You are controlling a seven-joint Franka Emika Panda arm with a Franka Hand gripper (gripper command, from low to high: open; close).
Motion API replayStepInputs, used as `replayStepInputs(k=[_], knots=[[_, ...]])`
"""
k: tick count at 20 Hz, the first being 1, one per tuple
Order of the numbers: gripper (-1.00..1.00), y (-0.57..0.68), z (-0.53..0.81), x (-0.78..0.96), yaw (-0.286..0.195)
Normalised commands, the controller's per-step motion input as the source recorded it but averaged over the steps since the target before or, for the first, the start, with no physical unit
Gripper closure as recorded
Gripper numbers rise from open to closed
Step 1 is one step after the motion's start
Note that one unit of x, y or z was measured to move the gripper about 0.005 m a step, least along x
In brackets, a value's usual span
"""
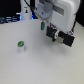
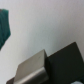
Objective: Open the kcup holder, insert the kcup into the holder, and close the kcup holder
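The exterior view takes in the whole scene: a pale table (image 1: 35, 67) with the kcup (image 1: 20, 46), a small white pod with a green top, standing upright on it toward the exterior view's left, alone and well apart from everything else. The white arm (image 1: 52, 11) comes down from the top, and its gripper (image 1: 55, 36) hangs above the table toward the exterior view's right, near the kcup holder (image 1: 63, 38), a dark boxy shape just under the arm. The picture is too blurred to tell whether the fingers touch the holder, or how far apart they stand, so whether the gripper is open or closed cannot be told. The wrist view shows none of that layout and no kcup; it gives a close look at a grey block (image 2: 31, 70) lying against a black surface (image 2: 67, 65), with the pale table behind and a dark green shape (image 2: 5, 27) at one edge. The fingers are not clearly seen here either.
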Motion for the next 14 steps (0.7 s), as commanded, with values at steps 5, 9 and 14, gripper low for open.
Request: replayStepInputs(k=[5,9,14], knots=[[-1.00,-0.46,0.01,-0.34,-0.224],[-1.00,-0.49,0.00,-0.32,-0.215],[-1.00,-0.49,-0.12,-0.36,-0.217]])
